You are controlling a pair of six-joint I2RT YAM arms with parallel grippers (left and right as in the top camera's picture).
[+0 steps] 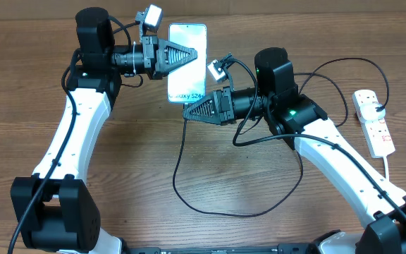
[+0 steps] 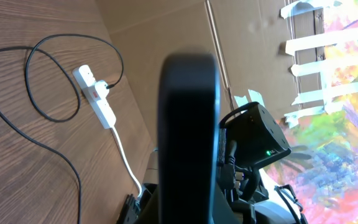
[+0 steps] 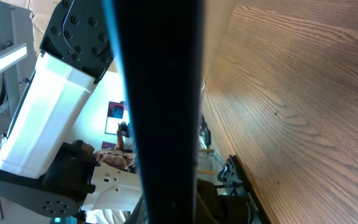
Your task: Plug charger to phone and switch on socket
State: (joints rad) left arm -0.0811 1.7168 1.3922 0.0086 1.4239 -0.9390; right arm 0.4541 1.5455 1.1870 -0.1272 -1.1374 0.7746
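- The phone (image 1: 187,35) sits at upper centre, long axis running up-down the frame; the left gripper (image 1: 194,56) reaches across it from the left and appears clamped on it.
- The right gripper (image 1: 186,113) sits at the phone's lower short edge; it is shut; the charger (image 1: 176,162) ends there.
- The socket (image 1: 373,123) lies far right, well apart; a white plug with a black cable occupies one outlet.

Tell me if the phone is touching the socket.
Apart. The overhead view shows the phone at top centre and the socket far right, with the right arm between them.
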